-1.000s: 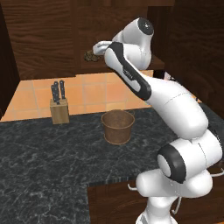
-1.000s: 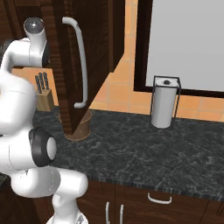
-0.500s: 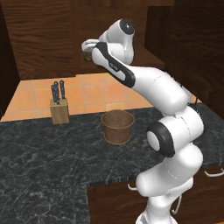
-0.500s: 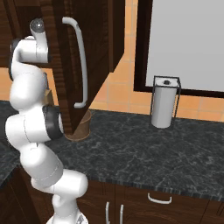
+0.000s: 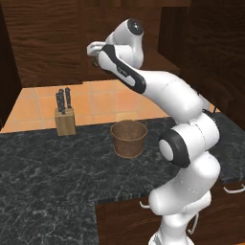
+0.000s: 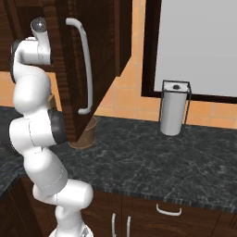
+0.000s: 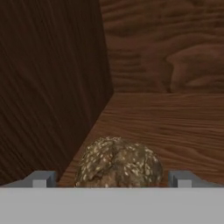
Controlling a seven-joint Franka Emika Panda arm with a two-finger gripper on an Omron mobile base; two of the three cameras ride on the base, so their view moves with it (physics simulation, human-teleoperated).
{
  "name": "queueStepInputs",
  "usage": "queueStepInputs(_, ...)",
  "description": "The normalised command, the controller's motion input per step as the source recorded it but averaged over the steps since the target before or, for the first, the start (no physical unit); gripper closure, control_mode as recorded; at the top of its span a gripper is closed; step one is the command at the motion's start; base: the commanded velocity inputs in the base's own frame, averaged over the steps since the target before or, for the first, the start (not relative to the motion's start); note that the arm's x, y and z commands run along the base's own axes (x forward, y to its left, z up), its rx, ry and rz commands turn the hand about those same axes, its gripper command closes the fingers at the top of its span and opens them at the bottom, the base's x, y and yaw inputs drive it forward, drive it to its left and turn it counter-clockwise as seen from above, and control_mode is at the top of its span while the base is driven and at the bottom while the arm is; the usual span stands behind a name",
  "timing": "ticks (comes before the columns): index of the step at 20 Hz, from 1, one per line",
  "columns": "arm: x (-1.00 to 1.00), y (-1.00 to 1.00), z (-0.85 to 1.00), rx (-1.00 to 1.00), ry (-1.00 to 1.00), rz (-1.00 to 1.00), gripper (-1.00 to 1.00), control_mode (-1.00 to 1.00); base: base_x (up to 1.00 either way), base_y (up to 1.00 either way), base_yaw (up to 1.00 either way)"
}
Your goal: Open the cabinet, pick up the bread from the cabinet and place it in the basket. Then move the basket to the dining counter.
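Note:
The cabinet (image 6: pixel 65 55) stands open, its door with the long silver bar handle (image 6: pixel 86 69) swung out. On its wooden shelf (image 7: pixel 175 122) lies the bread (image 7: pixel 118 162), a small lumpy seeded brown lump. My gripper (image 7: pixel 113 178) is open, one fingertip on each side of the bread and neither touching it. In the left base view the gripper (image 5: pixel 94 51) reaches high into the cabinet. The basket (image 5: pixel 128 139) sits empty on the black-grey counter below, partly hidden behind the door in the right base view (image 6: pixel 89 134). The dining counter is out of view.
A tan knife block (image 5: pixel 64 118) stands left of the basket against the tiled wall. A paper towel holder (image 6: pixel 173 109) stands to the right under a window. The cabinet's side wall (image 7: pixel 48 87) is close on the gripper's left. Drawer handles (image 6: pixel 167 211) line the counter front.
The arm has swung left and stretched up into the cabinet, which brought the hand to the bread. The jaws stayed open. The basket has not moved.

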Motion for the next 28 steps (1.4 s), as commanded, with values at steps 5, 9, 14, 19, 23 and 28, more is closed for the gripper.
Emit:
queueStepInputs(5, 0.3, 0.03, -0.07, 0.0, 0.0, 0.01, -1.0, -1.0, 0.0, 0.0, 0.0)
queueStepInputs(9, 0.03, 0.17, 0.0, 0.0, 0.0, 0.02, -1.0, -1.0, 0.0, 0.0, 0.0)
queueStepInputs(14, 0.06, 0.23, -0.42, 0.0, 0.0, 0.02, -1.0, -1.0, 0.0, 0.0, 0.0)
queueStepInputs(19, 0.24, 0.21, -0.54, 0.0, 0.0, 0.04, -1.0, -1.0, 0.0, 0.0, 0.0)
queueStepInputs(23, 0.2, 0.14, -0.45, 0.0, 0.0, 0.06, -1.0, -1.0, 0.0, 0.0, 0.0)
queueStepInputs(28, -0.14, 0.0, -0.84, -0.06, 0.03, 0.08, -1.0, -1.0, 0.0, 0.0, 0.0)
